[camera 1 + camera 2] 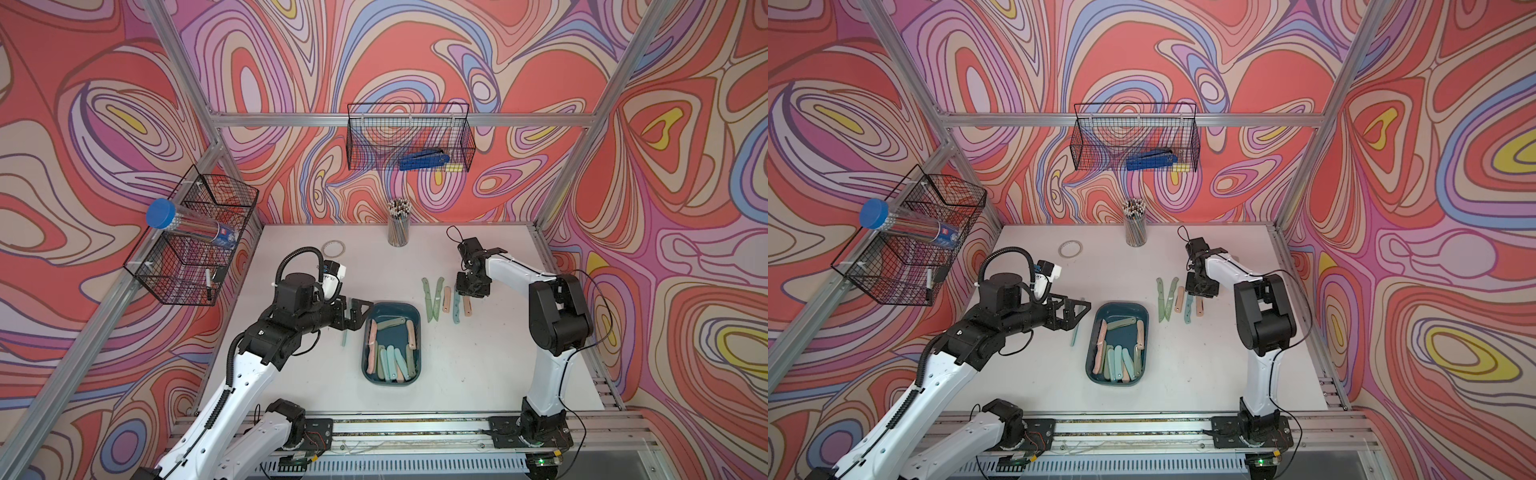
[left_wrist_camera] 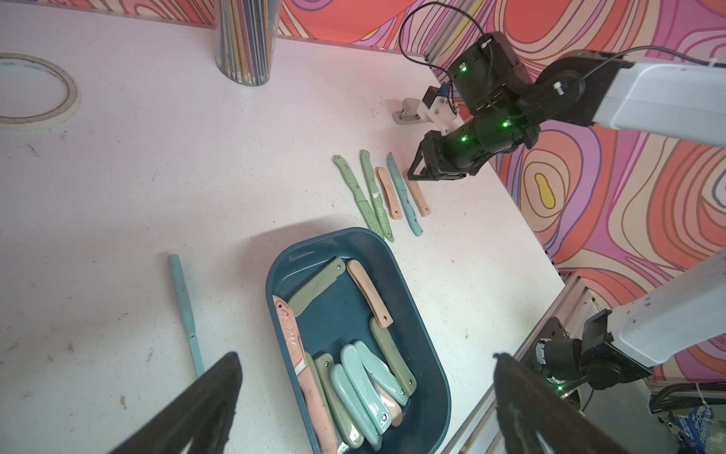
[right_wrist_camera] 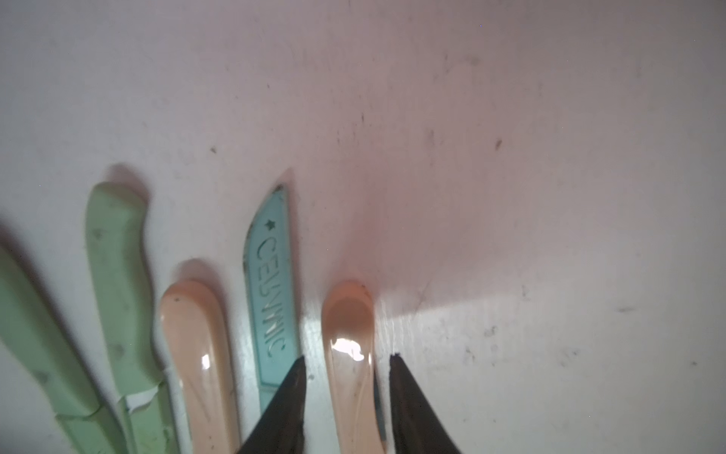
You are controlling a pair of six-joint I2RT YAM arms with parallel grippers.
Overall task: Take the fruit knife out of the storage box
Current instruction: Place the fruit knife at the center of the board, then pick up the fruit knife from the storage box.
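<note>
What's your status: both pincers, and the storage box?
Left pincer open wide, empty, beside storage box. Right pincer parted astride peach knife, flat on table. Box holds several knives; nothing blocking it.

Teal storage box (image 1: 395, 311), shallow, w/ folded knives (image 1: 392, 361) inside, just beside left claw (image 1: 360, 315); peach fruit knife (image 3: 345, 314) lies flat btwn right claw (image 3: 347, 357) tips, gaps both sides.
</note>
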